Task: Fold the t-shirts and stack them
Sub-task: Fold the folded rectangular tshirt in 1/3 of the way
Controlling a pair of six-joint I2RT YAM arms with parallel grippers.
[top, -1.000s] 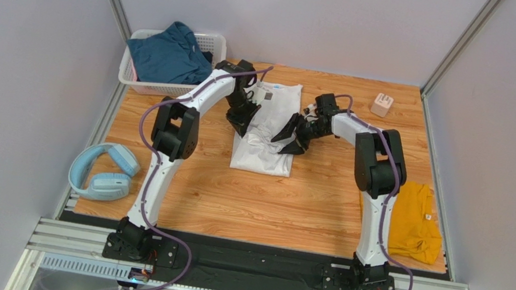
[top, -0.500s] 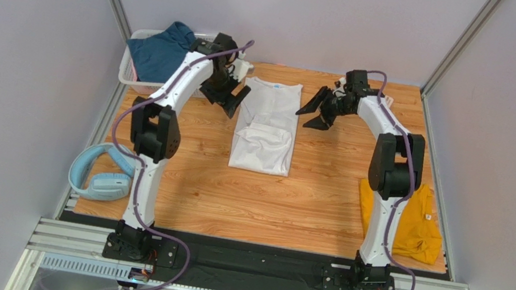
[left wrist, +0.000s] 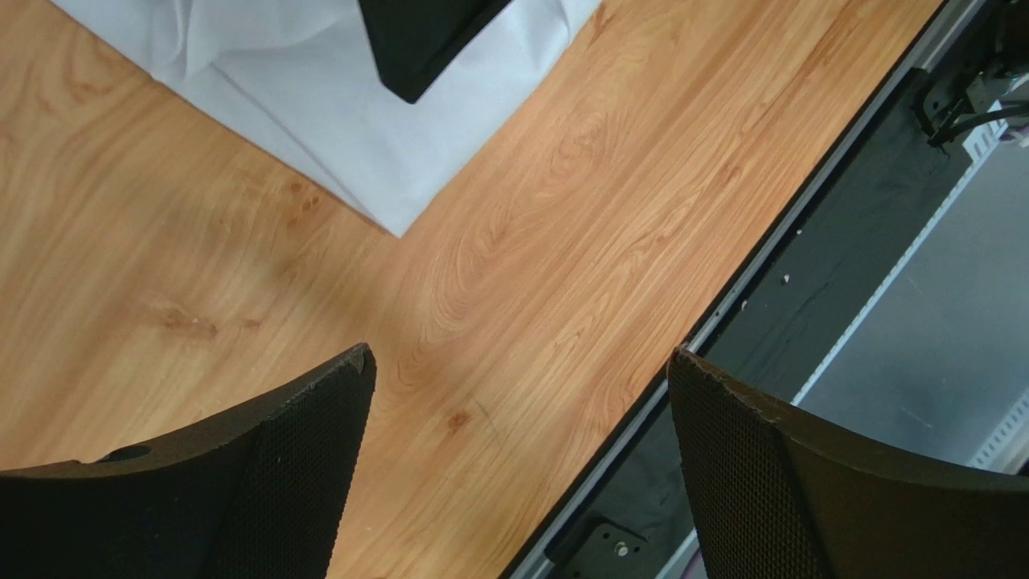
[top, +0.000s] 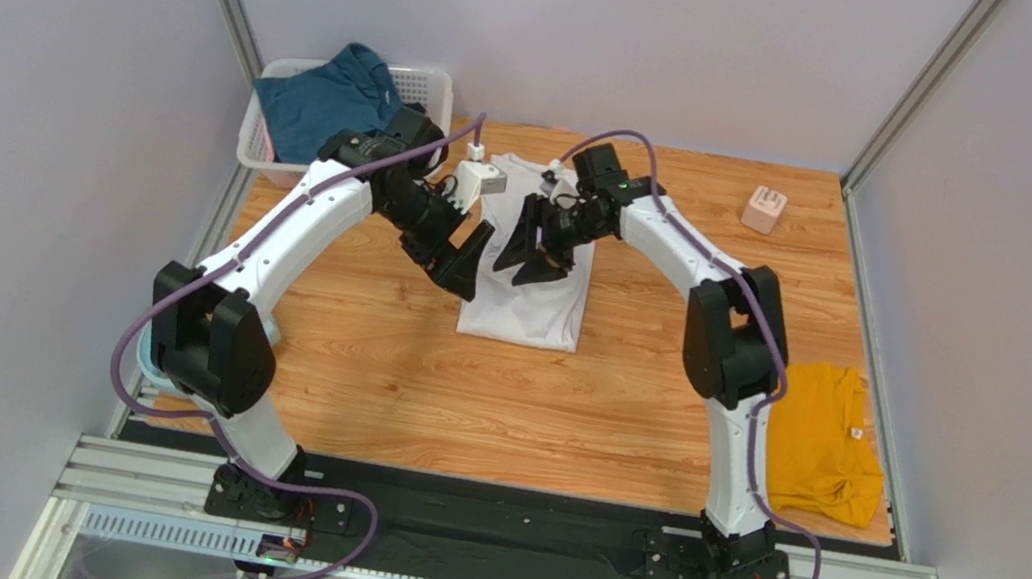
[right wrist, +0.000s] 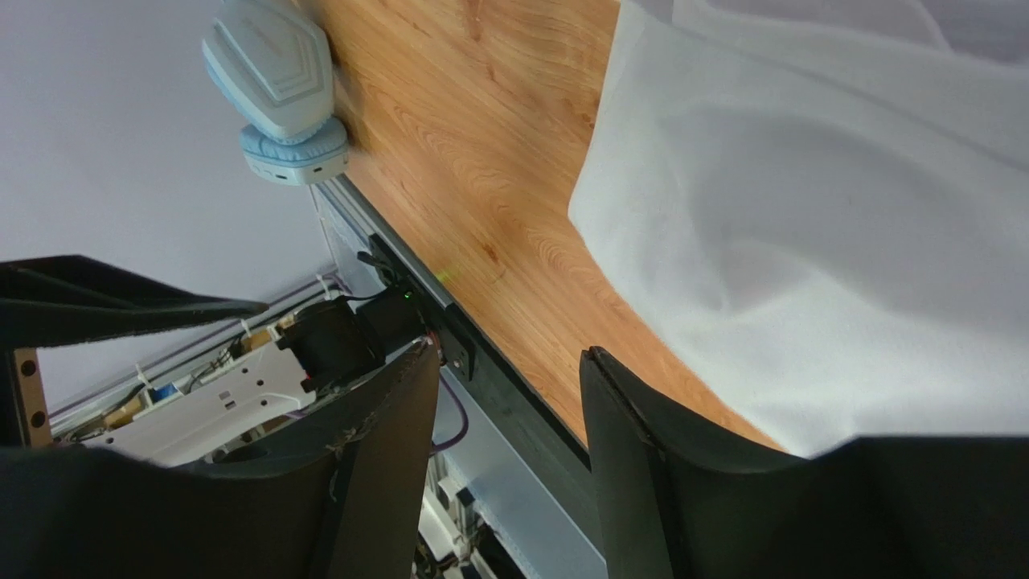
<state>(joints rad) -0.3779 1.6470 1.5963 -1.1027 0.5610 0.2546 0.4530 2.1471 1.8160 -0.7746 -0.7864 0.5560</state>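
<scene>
The white t-shirt (top: 522, 313) lies as a long narrow strip in the middle of the wooden table (top: 584, 390), collar at the far end. My left gripper (top: 463, 260) hovers open at the shirt's left edge; in the left wrist view its fingers (left wrist: 290, 446) stand wide apart over bare wood, near a corner of the white t-shirt (left wrist: 350, 121). My right gripper (top: 530, 254) is over the shirt's middle, open with nothing between its fingers (right wrist: 628, 434). The teal t-shirt (top: 328, 104) fills the basket. The mustard t-shirt (top: 820, 439) lies crumpled at the right edge.
The white lattice basket (top: 254, 150) stands at the back left corner. A small pale cube (top: 764, 208) sits at the back right. Pale-blue headphones (right wrist: 272, 85) lie at the table's left edge, mostly hidden behind my left arm in the top view. A black rail (top: 506, 516) borders the near edge.
My left gripper has opened. Both grippers went out to the far end beside the collar, then came back in to the shirt's middle. The left elbow has swung out left.
</scene>
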